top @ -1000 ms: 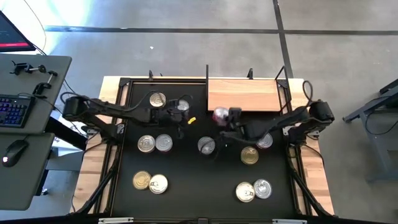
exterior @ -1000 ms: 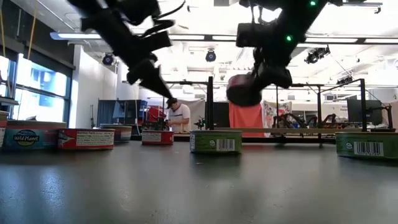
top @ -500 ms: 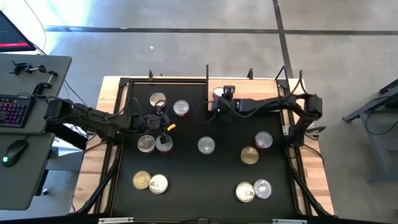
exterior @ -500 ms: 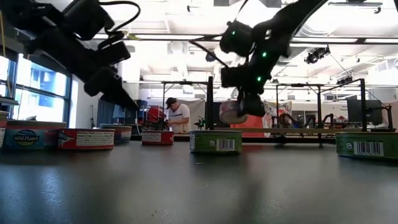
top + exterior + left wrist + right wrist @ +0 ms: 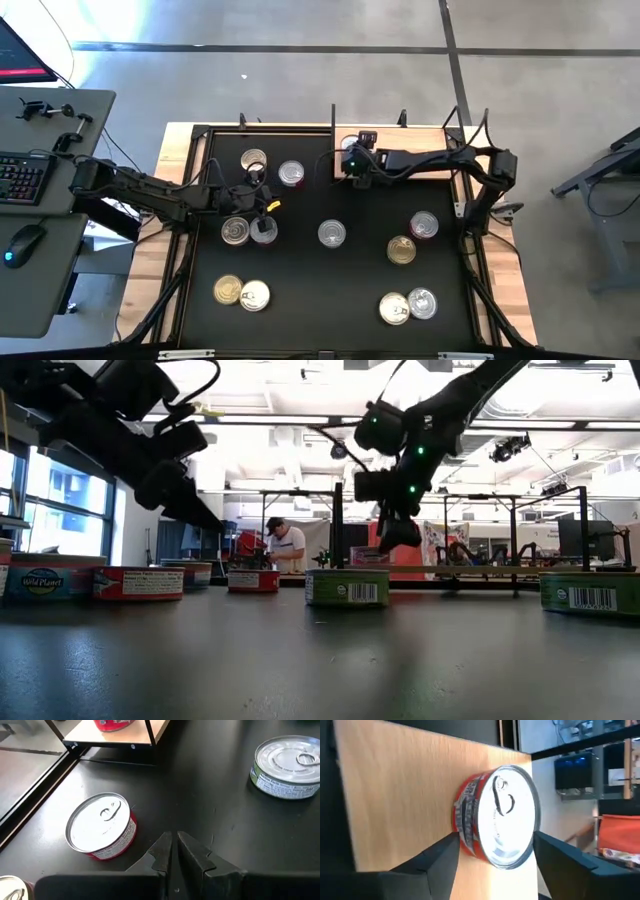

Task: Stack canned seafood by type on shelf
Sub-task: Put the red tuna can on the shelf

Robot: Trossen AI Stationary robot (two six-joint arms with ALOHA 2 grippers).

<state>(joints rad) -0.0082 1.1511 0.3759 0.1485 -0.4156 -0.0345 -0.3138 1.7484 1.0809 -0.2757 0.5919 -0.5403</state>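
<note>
Dark jointed arms, black cables, green indicator lights.

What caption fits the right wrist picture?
Right gripper straddles a red can on the shelf.

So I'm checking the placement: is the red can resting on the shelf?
Touching. In the right wrist view the red can sits flat on the wooden shelf, between the right gripper's fingers.

Shelf [image 5: 410, 785]: light wood, smooth, matt, visible grain. Red-sided can [image 5: 495, 817] on it: metal, glossy silver lid w/ pull tab, printed wrap. Mat [image 5: 210, 815]: black, matt, faint scuffs. Gripper fingers [image 5: 192, 852]: dark matt plastic.
</note>
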